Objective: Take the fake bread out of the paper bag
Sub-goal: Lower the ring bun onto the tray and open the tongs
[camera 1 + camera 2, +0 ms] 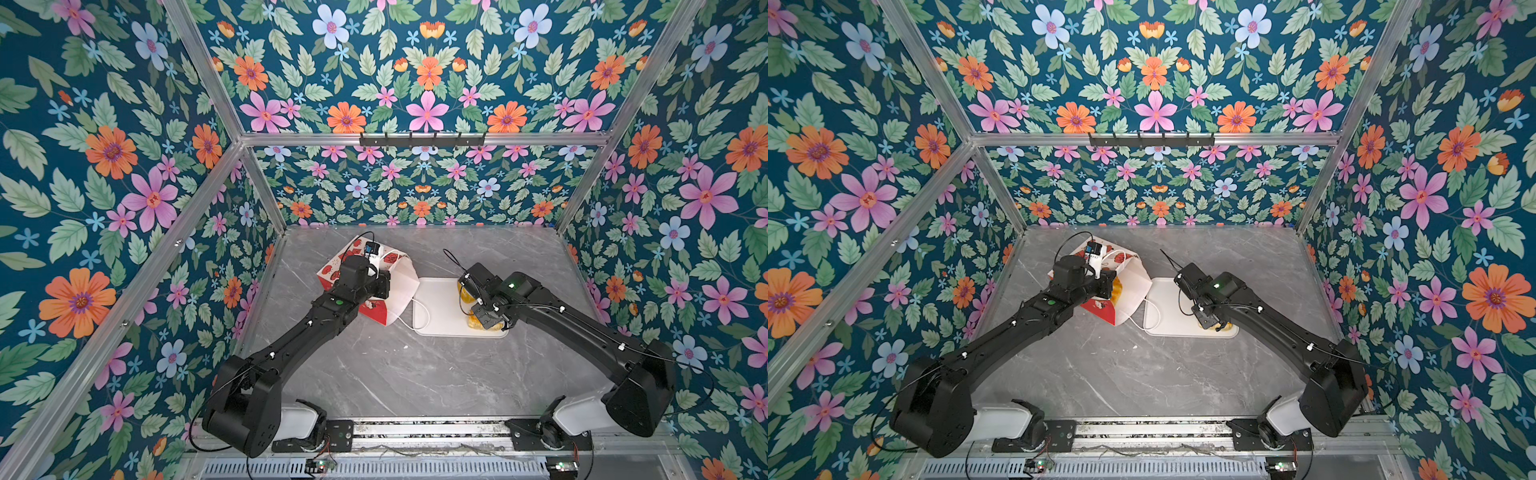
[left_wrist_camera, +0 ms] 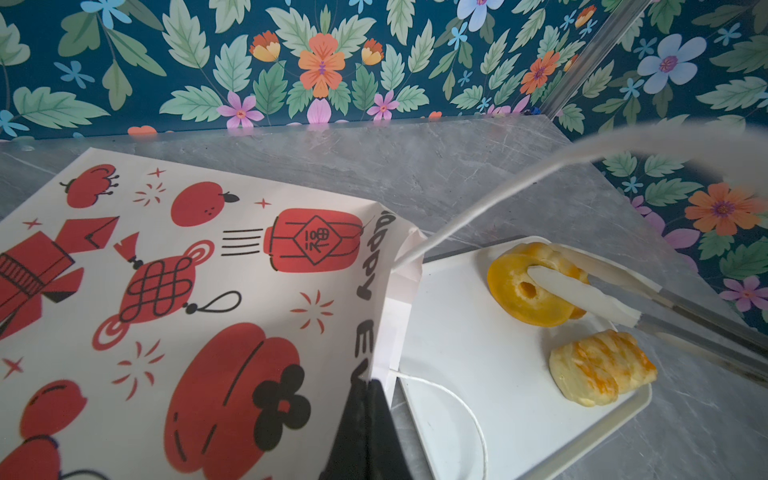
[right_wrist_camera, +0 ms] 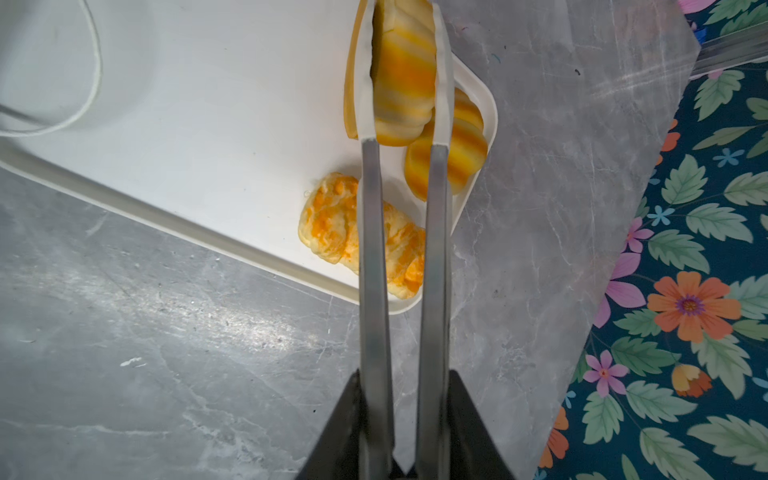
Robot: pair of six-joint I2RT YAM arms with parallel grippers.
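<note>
A golden-yellow toy ring doughnut [image 2: 519, 299] stands on edge over a flat white rounded-rectangle tray [image 2: 457, 332], clamped between the white tips of long metal tongs [image 3: 372, 249]. The right hand [image 3: 405, 374] is closed narrowly on the tongs' arms. A striped yellow roll [image 3: 446, 145] and a flaky pale-and-orange pastry [image 3: 345, 224] lie on the tray nearby. Just beside the tray, the red-and-white paper gift bag [image 2: 187, 291] lies on its side on the grey marbled counter [image 1: 395, 374], with a white cord handle [image 3: 99, 66] draped onto the tray. The left hand [image 2: 368, 384] pinches the bag's rim, fingers together. In a top view another yellow piece [image 1: 1116, 287] shows inside the bag's mouth.
</note>
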